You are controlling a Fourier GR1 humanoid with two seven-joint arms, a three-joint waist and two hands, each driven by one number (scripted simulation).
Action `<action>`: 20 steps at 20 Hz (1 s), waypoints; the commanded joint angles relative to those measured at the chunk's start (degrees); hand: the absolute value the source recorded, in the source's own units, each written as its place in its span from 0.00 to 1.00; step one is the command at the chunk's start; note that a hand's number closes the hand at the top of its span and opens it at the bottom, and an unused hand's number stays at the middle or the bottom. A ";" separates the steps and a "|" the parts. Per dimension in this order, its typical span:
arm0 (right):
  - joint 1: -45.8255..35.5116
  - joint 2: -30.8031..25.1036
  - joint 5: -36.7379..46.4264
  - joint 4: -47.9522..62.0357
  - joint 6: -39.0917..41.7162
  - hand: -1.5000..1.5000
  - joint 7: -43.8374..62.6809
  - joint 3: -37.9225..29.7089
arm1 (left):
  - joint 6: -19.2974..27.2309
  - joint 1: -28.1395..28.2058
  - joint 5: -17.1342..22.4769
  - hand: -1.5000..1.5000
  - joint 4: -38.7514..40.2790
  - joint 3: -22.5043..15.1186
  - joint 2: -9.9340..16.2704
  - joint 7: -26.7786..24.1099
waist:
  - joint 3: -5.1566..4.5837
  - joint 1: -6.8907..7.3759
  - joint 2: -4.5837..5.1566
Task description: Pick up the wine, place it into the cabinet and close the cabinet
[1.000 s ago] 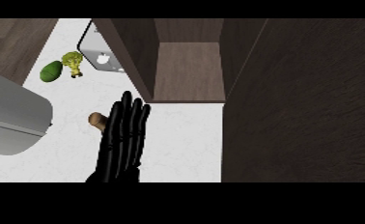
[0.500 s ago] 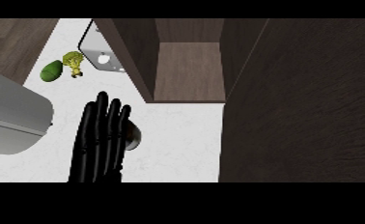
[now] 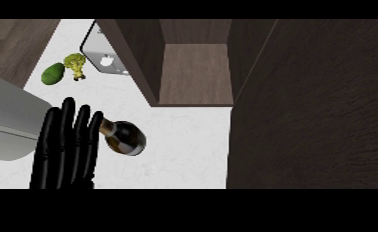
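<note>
The black hand (image 3: 66, 146) has slid off to the left, and now the wine bottle (image 3: 122, 137) shows. A moment ago the hand covered most of it. That means the bottle is not picked up yet; it stands on the white counter (image 3: 184, 146), just at the hand's right side. The hand is flat, with its fingers straight and close together, pointing up the view (holding nothing). I think it is the left hand, since it sits on the left. The right hand is not in sight. The cabinet (image 3: 196, 76) stands open above, and its brown shelf is bare. An avocado (image 3: 52, 73) and some broccoli (image 3: 74, 65) sit far back.
</note>
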 commanded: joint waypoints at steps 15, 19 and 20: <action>2.16 0.24 -3.33 -9.95 -1.16 0.00 5.96 -0.26 | -9.33 10.68 27.57 0.00 1.42 19.16 4.69 -12.42 | -0.09 -0.14 0.03; 0.56 0.30 -4.38 -8.68 -0.77 0.00 5.71 -1.17 | -14.05 10.26 32.43 0.00 4.22 23.91 6.07 -13.19 | -0.05 -0.06 0.05; 2.31 0.50 -2.49 -9.26 -0.12 0.00 5.09 -0.06 | -13.98 13.26 32.22 0.00 5.29 22.51 4.87 -15.41 | -0.04 0.02 0.01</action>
